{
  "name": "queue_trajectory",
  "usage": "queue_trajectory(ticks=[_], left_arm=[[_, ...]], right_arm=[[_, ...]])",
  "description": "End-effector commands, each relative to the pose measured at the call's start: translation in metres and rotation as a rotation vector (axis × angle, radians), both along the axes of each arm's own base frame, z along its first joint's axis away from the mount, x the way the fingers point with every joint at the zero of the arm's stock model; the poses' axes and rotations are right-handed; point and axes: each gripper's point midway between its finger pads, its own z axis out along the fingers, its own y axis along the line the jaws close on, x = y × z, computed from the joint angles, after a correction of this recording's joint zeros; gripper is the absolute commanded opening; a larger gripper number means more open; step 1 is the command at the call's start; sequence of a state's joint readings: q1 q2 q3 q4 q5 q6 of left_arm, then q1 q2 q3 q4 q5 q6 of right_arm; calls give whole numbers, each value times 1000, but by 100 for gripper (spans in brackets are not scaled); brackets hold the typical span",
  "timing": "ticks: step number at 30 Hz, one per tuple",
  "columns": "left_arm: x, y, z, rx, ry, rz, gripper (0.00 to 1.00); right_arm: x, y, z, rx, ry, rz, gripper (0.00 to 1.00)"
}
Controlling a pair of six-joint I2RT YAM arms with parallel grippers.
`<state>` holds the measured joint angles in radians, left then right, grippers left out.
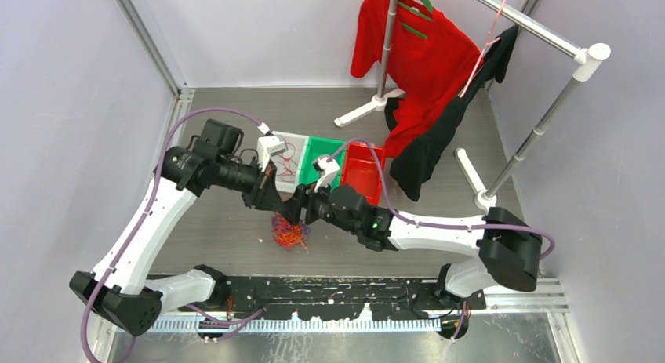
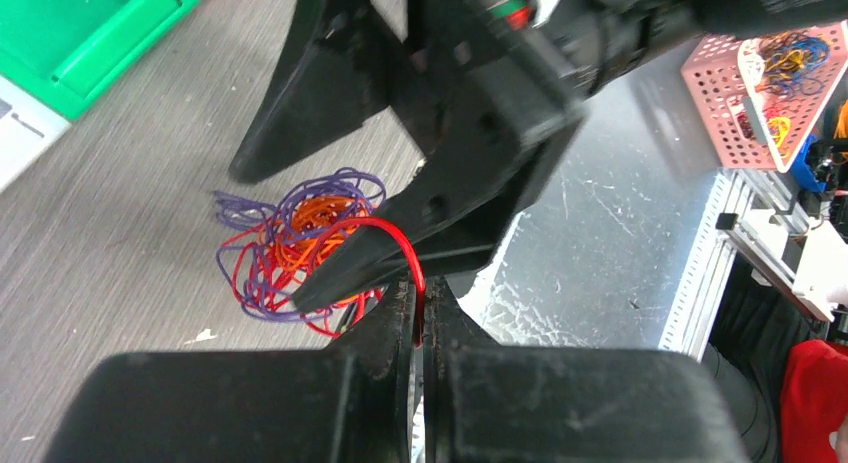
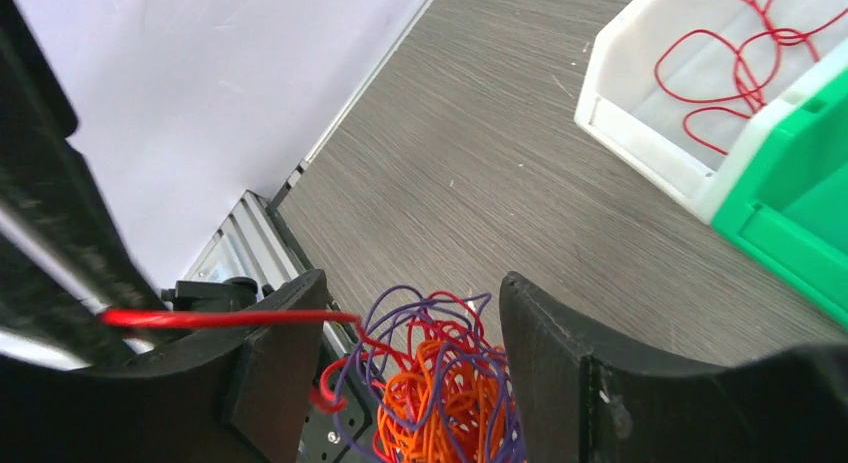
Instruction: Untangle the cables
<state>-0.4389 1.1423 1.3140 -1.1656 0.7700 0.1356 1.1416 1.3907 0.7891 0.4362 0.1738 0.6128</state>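
The cables are a fist-sized tangle of red, orange and purple loops [image 1: 288,233] hanging above the grey table in front of the bins. In the left wrist view my left gripper [image 2: 420,289] is shut on one red cable [image 2: 398,240] that arcs out of the tangle [image 2: 298,245]. My right gripper [image 3: 410,289] is open and straddles the tangle [image 3: 450,383], one finger on each side. The red cable [image 3: 230,318] runs taut to the left across its left finger. In the top view both grippers meet just above the tangle, left [image 1: 287,211] and right [image 1: 306,212].
A white bin [image 1: 296,137] holding loose red cables, a green bin [image 1: 321,155] and a red bin [image 1: 365,175] stand in a row behind the grippers. A clothes rack [image 1: 541,112] with red and black garments stands at the back right. A pink basket [image 2: 715,93] is off the table.
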Motion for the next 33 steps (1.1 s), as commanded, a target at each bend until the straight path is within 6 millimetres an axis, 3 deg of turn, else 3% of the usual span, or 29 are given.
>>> queue_trajectory(ticks=[1,10,22,28,33], left_arm=[[-9,-12,37,-111,-47,-82,0],[-4,-27,82,-209,-96,-98,0],[-5,-26,152,-293,-277,-98,0],[-7,-20,201,-339,-443,-71,0],[-6,-12,253,-408,-642,-21,0]], right_arm=[[3,23,33,146,1,25,69],[11,24,-16,119,60,-31,69],[27,-26,-91,-58,49,-223,66],[23,-40,-117,-108,73,-242,65],[20,-48,-135,-146,88,-249,65]])
